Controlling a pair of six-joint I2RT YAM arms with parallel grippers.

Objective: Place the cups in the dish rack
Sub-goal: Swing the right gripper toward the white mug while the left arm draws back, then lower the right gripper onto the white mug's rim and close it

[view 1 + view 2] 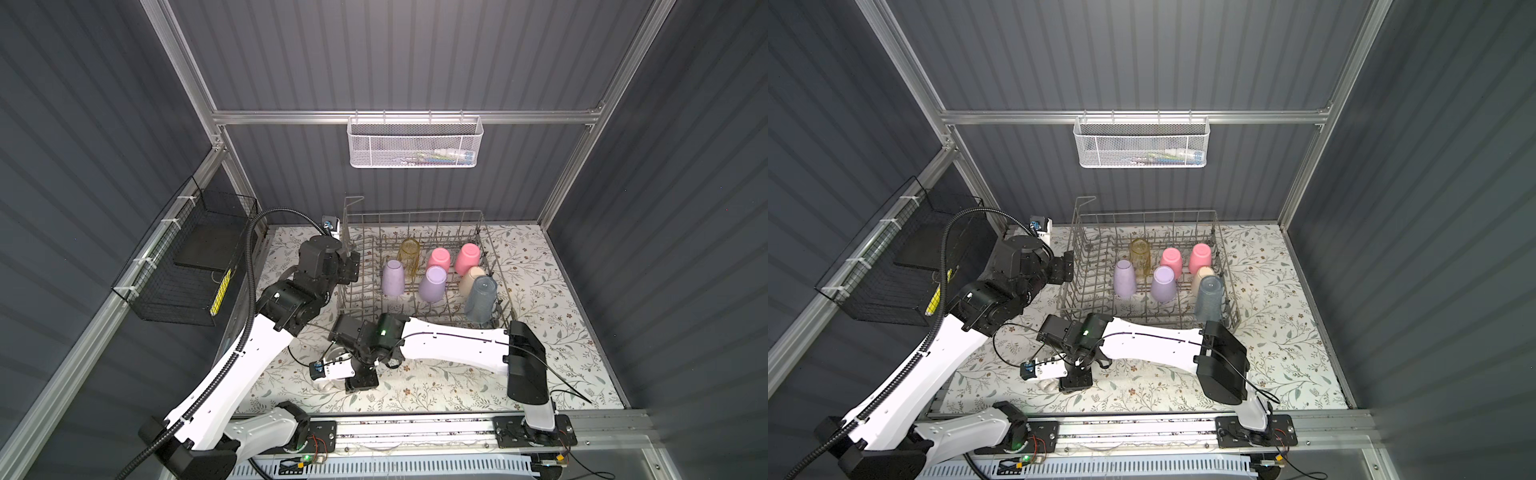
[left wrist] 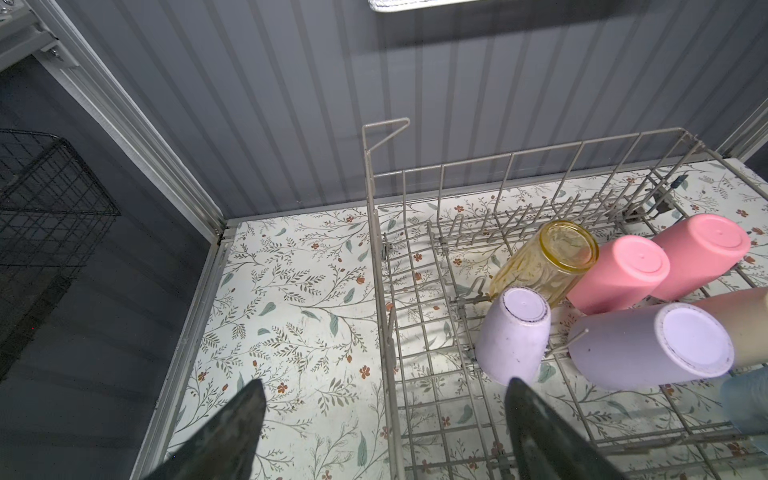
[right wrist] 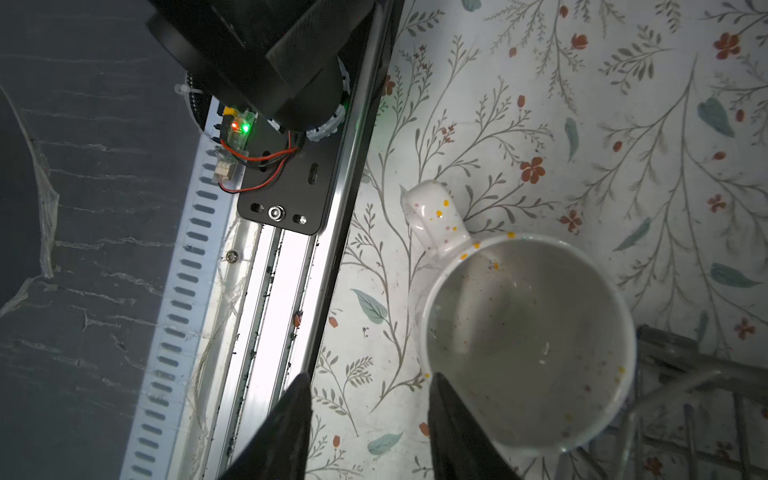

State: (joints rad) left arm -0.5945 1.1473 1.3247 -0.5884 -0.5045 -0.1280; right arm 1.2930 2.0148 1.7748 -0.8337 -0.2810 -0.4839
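Mug: upright on table, near-left of rack.
Cups: seven upturned in rack.
Left gripper: spread wide, empty, left of rack.
Right gripper: jaws apart, clasping nothing (finger at mug rim).

speckled mug mostly buried under right arm in both top views; blue tumbler clipped at left wrist view edge; mesh basket contents too blurry tbh

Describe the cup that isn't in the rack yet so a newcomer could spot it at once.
Find the grey wire rack at the back of the floral mat, holding seven cups bottoms up. Just in front of its near left corner, below the right gripper, a cream mug stands mouth up on the mat. Only it has a handle and coloured speckles.
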